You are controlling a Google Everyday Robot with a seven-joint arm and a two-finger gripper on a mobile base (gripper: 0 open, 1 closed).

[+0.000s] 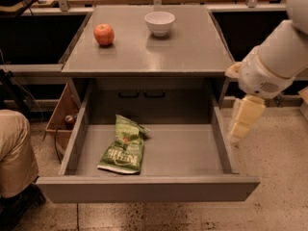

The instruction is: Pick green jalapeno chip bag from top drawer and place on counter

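Drawer: your top drawer [144, 189] stands pulled open, ready to reach into.
Bag: the green chip bag [122, 148] lies flat on the drawer floor, left of middle and towards the near edge, with nothing touching it.
Gripper: your gripper [243, 121] hangs outside the drawer's right wall, well apart from the bag. It is released.
Counter: the counter [183, 42] carries an apple [104, 34] at the far left and a bowl [159, 22] at the far middle, but no bag.
Done: nothing beyond the open drawer.
Left: you have the reach, grasp, lift and placing all to do.

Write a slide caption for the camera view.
Chip bag lies in the open drawer, gripper hanging beside its right wall; apple and bowl on the counter.
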